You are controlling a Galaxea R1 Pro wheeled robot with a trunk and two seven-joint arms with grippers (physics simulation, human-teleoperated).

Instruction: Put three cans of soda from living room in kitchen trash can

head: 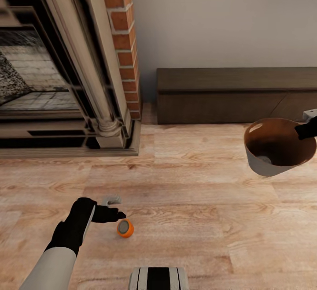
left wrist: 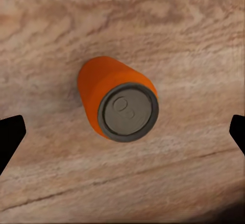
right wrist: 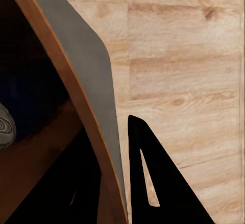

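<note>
- Orange soda can (head: 125, 228) stands upright on the wood floor near the fireplace (head: 53, 74).
- Left pincer (head: 115, 207) hangs over it, fingers spread wide, holding nothing.
- Right pincer (right wrist: 120, 168) grips the trash can (head: 279, 147) wall, lifted off the floor; a can top (right wrist: 5, 127) shows inside.
</note>
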